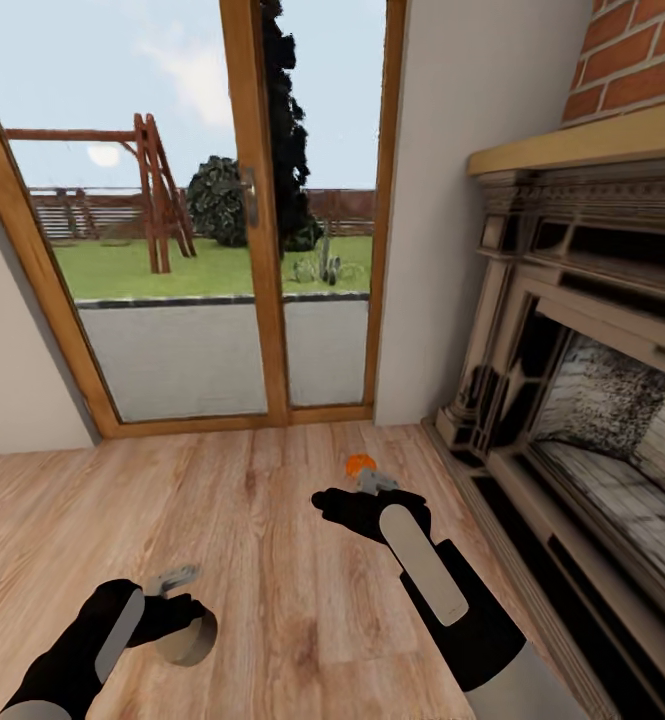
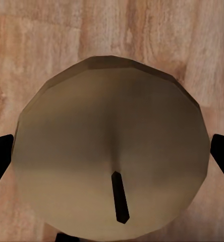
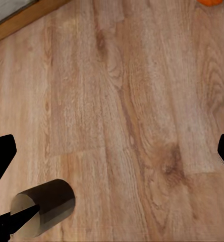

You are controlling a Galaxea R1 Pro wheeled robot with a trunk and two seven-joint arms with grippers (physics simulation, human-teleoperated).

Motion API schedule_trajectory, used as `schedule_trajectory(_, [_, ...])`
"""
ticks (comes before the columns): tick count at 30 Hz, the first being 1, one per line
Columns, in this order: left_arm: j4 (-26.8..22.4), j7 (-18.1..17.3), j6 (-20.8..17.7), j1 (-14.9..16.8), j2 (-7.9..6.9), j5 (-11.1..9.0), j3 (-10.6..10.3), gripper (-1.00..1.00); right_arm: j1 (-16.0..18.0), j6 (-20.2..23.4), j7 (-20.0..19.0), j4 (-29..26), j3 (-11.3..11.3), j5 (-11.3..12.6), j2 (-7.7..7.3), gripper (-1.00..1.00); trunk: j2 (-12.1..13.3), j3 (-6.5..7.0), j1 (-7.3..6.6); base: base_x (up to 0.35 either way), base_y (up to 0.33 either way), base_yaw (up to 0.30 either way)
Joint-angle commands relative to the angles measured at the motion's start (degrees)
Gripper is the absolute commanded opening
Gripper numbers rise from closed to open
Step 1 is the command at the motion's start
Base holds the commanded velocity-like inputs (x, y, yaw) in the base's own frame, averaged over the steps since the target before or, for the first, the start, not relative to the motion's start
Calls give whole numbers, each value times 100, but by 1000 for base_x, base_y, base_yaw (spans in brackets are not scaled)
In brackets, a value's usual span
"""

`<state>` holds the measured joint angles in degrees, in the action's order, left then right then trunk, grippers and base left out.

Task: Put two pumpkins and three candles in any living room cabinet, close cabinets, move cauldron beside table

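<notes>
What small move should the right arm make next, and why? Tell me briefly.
Probably ease the right pincer forward over the pumpkin: its fingers are open, the pumpkin sits on the floor just beyond them, and the left pincer appears to grip a candle.

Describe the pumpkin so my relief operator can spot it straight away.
Start at the brick fireplace on the right, then drop to the wooden floor before its near corner. The pumpkin sits there, just beyond the right gripper. It is small, round and bright orange, unlike the grey-tan candle at the left gripper.
</notes>
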<state>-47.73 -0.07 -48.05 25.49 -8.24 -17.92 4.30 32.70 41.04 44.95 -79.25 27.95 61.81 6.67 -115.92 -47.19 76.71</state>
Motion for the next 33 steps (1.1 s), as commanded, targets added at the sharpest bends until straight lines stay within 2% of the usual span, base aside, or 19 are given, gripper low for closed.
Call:
schedule_trajectory(1, [0, -1, -1, 0, -1, -10, 0, -100, 0, 1, 2, -1, 3, 5, 0, 100, 42, 18, -23, 0, 0, -280])
schedule_trajectory(18, [0, -2, -3, 1, -2, -9, 1, -100, 0, 1, 1, -3, 9, -1, 1, 100, 723, 324, -396, 0, 0, -264])
schedule_trajectory(33, [0, -4, 7, 0, -26, -18, 9, -100, 0, 1, -1, -3, 9, -2, 32, 100, 1325, 593, -725, 0, 0, -17])
